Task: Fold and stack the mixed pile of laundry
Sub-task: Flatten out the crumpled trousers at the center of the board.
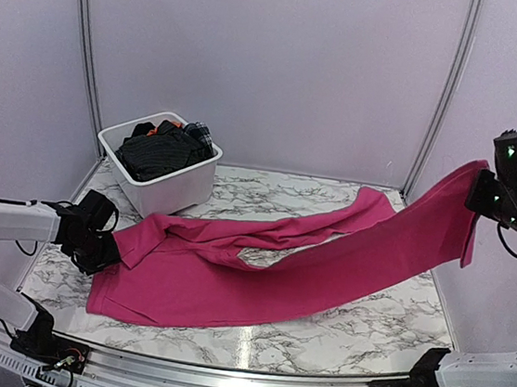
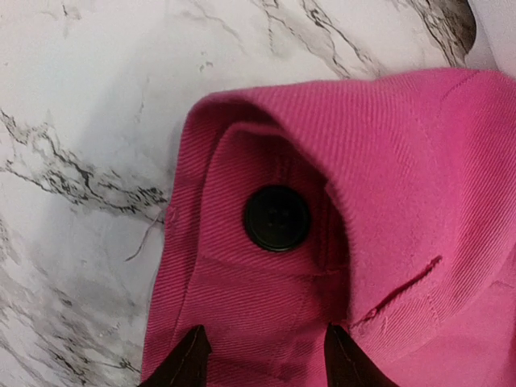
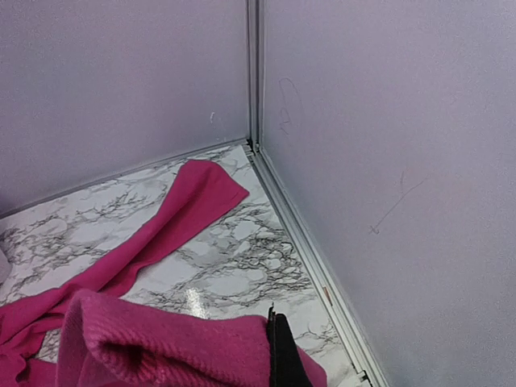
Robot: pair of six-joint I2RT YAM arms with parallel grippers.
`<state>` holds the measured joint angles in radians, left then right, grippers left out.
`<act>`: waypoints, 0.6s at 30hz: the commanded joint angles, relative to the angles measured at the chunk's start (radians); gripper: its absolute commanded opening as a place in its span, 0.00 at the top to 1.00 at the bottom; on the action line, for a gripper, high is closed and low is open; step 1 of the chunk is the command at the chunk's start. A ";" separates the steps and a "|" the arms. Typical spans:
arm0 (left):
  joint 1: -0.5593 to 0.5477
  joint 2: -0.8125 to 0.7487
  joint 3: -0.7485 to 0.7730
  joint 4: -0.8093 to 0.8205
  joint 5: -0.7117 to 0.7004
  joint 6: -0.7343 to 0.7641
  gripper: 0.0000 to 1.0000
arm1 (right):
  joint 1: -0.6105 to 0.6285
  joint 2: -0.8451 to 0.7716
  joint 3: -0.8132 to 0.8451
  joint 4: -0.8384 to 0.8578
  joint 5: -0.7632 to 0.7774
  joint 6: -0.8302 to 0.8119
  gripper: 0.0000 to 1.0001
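Observation:
A magenta-pink cloth (image 1: 231,274), a pair of trousers, lies spread over the marble table. My left gripper (image 1: 107,249) is at its waistband on the left. In the left wrist view the gripper (image 2: 266,359) is open. Its two dark fingertips stand apart, with flat, unbunched pink cloth (image 2: 387,161) between them, just below a black button (image 2: 276,218). My right gripper (image 1: 482,196) is high at the right, shut on one trouser leg's end, which hangs stretched above the table. The right wrist view shows that cloth (image 3: 161,339) against a black finger (image 3: 280,355). The other leg (image 3: 193,193) lies flat.
A white tub (image 1: 180,185) stands at the back left. It holds a black pinstriped shirt (image 1: 160,154), a bit of orange garment (image 1: 163,128) and a small plaid piece (image 1: 200,134). Grey walls close in the left, back and right sides.

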<state>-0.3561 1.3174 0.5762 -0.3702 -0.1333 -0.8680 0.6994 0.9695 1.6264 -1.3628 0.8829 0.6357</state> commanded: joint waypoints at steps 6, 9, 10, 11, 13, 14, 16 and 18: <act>0.175 0.002 -0.068 -0.084 0.009 0.118 0.50 | -0.248 0.111 -0.130 0.045 -0.050 -0.181 1.00; 0.203 0.003 -0.067 -0.088 0.011 0.136 0.50 | -0.387 0.118 -0.218 0.117 -0.134 -0.234 1.00; 0.213 0.001 -0.068 -0.090 0.012 0.140 0.50 | -0.433 0.118 -0.250 0.144 -0.162 -0.247 1.00; 0.224 -0.005 -0.070 -0.093 0.010 0.143 0.50 | -0.477 0.118 -0.282 0.170 -0.187 -0.267 1.00; 0.243 -0.021 -0.073 -0.097 0.011 0.141 0.51 | -0.559 0.123 -0.351 0.227 -0.236 -0.318 1.00; 0.251 -0.027 -0.069 -0.102 0.012 0.140 0.51 | -0.595 0.127 -0.376 0.253 -0.263 -0.336 1.00; 0.270 -0.038 -0.056 -0.123 0.003 0.136 0.52 | -0.670 0.146 -0.413 0.302 -0.299 -0.363 1.00; 0.294 -0.054 -0.043 -0.140 -0.008 0.133 0.52 | -0.751 0.184 -0.439 0.334 -0.333 -0.383 1.00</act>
<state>-0.1078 1.2785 0.5495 -0.3683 -0.0917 -0.7467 0.0696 1.1149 1.2106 -1.1671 0.6262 0.3355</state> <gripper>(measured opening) 0.482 0.003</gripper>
